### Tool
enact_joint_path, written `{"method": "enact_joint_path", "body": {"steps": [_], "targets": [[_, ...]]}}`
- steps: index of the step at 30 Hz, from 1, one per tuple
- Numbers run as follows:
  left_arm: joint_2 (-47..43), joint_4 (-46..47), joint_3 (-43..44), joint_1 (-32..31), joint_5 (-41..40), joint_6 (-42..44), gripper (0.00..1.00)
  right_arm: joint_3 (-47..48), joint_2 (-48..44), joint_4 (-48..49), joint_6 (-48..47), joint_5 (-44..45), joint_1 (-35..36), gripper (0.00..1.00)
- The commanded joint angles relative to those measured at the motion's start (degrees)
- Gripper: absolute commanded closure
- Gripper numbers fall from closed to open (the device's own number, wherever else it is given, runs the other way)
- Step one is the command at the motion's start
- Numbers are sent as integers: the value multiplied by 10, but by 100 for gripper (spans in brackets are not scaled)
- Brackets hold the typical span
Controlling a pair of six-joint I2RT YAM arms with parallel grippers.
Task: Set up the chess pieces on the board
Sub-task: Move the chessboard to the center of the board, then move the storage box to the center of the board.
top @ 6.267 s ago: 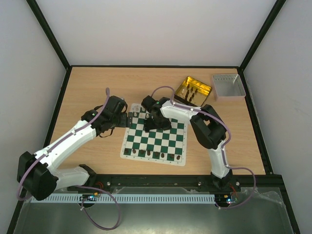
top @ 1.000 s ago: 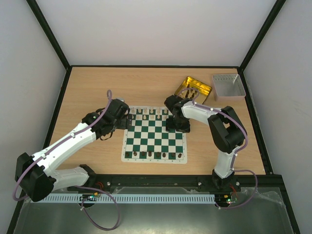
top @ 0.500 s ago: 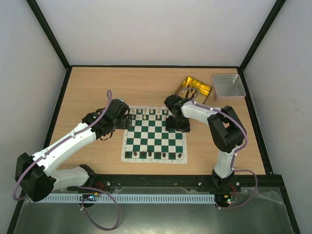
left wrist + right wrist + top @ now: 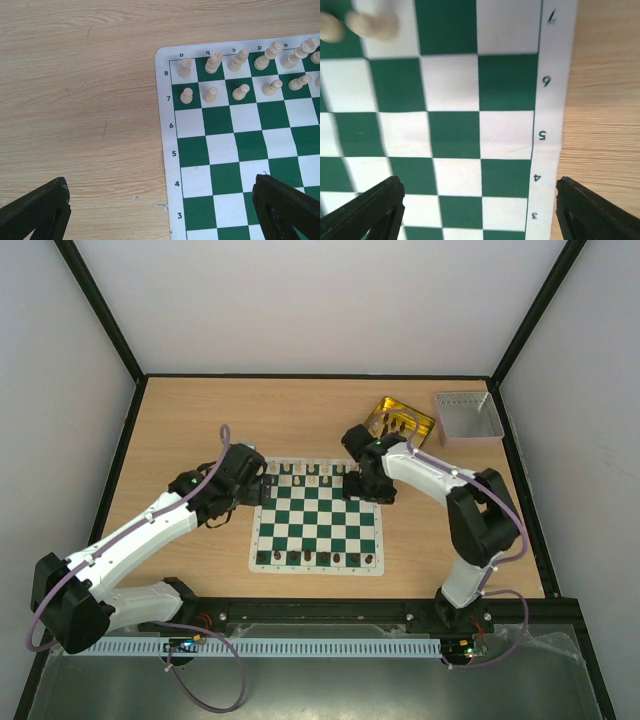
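Note:
The green and white board [image 4: 316, 520] lies at the table's middle. Cream pieces [image 4: 300, 474] stand along its far rows, seen close in the left wrist view [image 4: 240, 67]. Dark brown pieces [image 4: 315, 558] line its near row. My left gripper [image 4: 257, 483] hovers at the board's far left corner, open and empty, its fingertips [image 4: 37, 210] wide apart over the board's left edge [image 4: 167, 150]. My right gripper [image 4: 370, 485] hovers over the board's far right corner [image 4: 547, 100], open and empty, with blurred cream pieces [image 4: 370, 24] at that view's top left.
A translucent yellow tray [image 4: 400, 421] holding several dark pieces sits behind the board's right corner. A grey rectangular tray [image 4: 466, 417] stands at the far right. Black frame rails edge the table.
My right arm has swung rightward and slightly back, its elbow moving toward the table's right side; its gripper has moved up and across from the board's far middle to its far right corner. The left arm has not moved.

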Motion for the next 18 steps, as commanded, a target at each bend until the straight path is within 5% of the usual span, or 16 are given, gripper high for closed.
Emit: {"method": "enact_joint_path", "body": {"steps": [1,10,18], "targets": [[0,3,-9,-2,-3,1,1,55,-52,-65,25,36,-24,19],[3,5,-8,-3,3,1,1,124,-8,-52,104,74,-163,21],[-1,4,-10,-5,2,1,1,204,79,-57,140,97,-217,22]]}}
